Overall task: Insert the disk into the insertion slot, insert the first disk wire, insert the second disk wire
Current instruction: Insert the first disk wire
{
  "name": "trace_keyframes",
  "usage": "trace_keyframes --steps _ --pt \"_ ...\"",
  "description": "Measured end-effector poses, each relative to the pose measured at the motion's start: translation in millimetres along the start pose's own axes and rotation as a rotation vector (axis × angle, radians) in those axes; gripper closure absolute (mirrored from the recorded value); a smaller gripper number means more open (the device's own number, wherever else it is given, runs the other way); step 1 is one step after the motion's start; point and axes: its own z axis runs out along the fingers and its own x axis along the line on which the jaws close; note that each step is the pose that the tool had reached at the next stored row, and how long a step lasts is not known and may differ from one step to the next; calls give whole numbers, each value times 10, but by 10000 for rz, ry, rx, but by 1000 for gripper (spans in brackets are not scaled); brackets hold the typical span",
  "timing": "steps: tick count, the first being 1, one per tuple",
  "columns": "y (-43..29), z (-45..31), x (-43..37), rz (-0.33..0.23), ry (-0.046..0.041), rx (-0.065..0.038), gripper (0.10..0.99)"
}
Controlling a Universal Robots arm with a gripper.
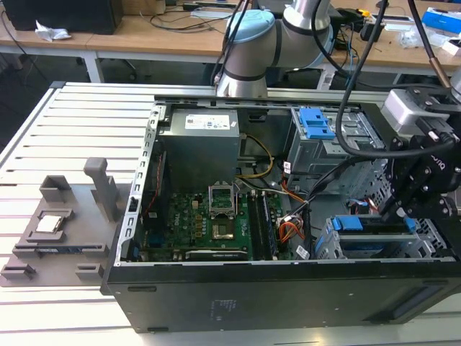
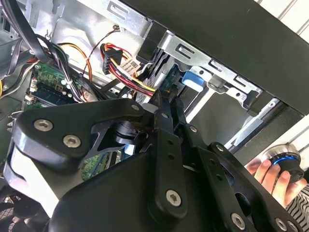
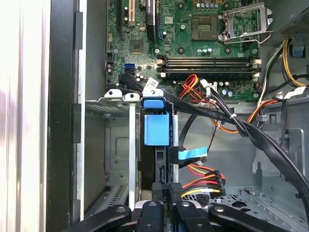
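Open PC case [image 1: 216,303] sat on the slatted tabletop [image 1: 72,130]. At its 4 o'clock in the exterior view, the insertion slot [image 1: 325,244] already held the disk [image 1: 351,224], blue carrier showing. My jaws were closed on it.

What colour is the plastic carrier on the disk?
Bright blue carrier, best in the first wrist view.

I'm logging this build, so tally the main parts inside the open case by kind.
power supply: 1
motherboard: 1
disk: 1
insertion slot: 1
Total: 4
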Motion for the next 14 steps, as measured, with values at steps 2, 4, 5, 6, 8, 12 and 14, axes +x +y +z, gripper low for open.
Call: trace_keyframes --steps 2,4,5,6,8,12,14 --pt "0 8 2 0 -6 0 918" --pt "0 10 2 0 -7 0 918" --pt "0 11 2 0 -7 0 918" --pt "-1 15 2 -1 -16 2 906" --pt "-1 20 2 -2 -22 0 847" --pt "3 -45 5 0 -9 1 847" --pt "9 -131 7 0 -9 0 847"
